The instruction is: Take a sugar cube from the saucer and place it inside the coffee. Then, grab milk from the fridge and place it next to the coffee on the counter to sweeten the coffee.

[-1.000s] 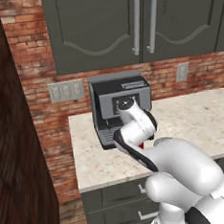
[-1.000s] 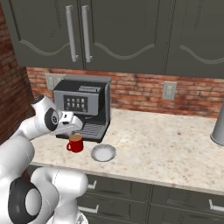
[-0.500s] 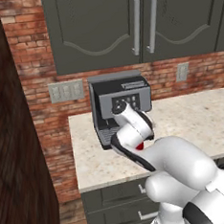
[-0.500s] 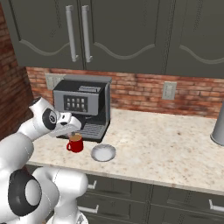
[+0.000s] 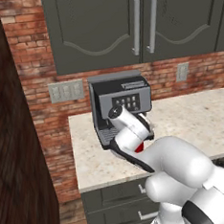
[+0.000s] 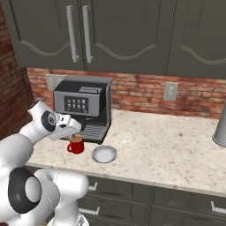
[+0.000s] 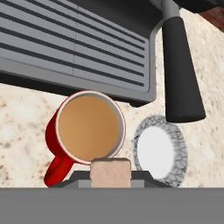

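In the hand view the sugar cube (image 7: 110,171), a small pale tan block, sits pinched between my fingertips, and my gripper (image 7: 110,177) is shut on it. Just beyond and below it stands the coffee (image 7: 89,131), a red mug with brown liquid inside. The saucer (image 7: 159,151) lies bare to the mug's right. In the right base view my gripper (image 6: 75,129) hovers just above the mug (image 6: 76,144), with the saucer (image 6: 104,154) beside it on the counter (image 6: 176,150). A sliver of the red mug (image 5: 140,146) peeks past my arm in the left base view.
The grey-black coffee machine (image 6: 84,108) stands directly behind the mug; its drip tray (image 7: 74,43) and dark handle (image 7: 181,74) overhang close to my hand. A grey vessel (image 6: 220,128) stands at the counter's far right. Dark green wall cabinets hang above.
My hand has shifted slightly above the mug, with the sugar cube still held. Mug and saucer have stayed where they were.
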Tool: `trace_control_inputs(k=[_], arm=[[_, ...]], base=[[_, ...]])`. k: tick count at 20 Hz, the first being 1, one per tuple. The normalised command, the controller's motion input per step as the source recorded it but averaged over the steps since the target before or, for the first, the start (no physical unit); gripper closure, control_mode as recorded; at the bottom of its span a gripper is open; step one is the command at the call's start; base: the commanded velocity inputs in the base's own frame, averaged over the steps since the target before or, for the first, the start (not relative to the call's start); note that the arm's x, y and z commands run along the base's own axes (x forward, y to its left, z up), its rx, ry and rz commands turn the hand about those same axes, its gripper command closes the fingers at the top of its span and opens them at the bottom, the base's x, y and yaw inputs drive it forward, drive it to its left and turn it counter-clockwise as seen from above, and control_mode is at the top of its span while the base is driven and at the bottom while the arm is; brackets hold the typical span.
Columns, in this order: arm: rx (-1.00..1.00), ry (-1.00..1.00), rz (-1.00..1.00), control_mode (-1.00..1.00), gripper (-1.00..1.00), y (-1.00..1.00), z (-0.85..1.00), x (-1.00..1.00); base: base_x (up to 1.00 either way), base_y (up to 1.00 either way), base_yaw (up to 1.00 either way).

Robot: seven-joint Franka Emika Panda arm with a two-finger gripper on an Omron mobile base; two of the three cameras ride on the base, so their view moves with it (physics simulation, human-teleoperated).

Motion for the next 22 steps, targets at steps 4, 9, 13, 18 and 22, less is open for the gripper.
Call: trace_control_inputs(k=[4, 9, 13, 18, 22], arm=[[-0.03, 0.0, 0.0, -1.0, 1.0, 0.0, -0.05, 0.02], [-0.02, 0.0, 0.0, -1.0, 1.0, 0.0, -0.03, 0.05], [-0.02, 0.0, 0.0, -1.0, 1.0, 0.0, -0.04, 0.07], [-0.02, 0.0, 0.0, -1.0, 1.0, 0.0, -0.11, 0.09], [-0.03, 0.0, 0.0, -1.0, 1.0, 0.0, -0.1, 0.12]], base=[[0.0, 0.0, 0.0], [0.0, 0.0, 0.0], [0.0, 0.0, 0.0], [0.0, 0.0, 0.0], [0.0, 0.0, 0.0]])
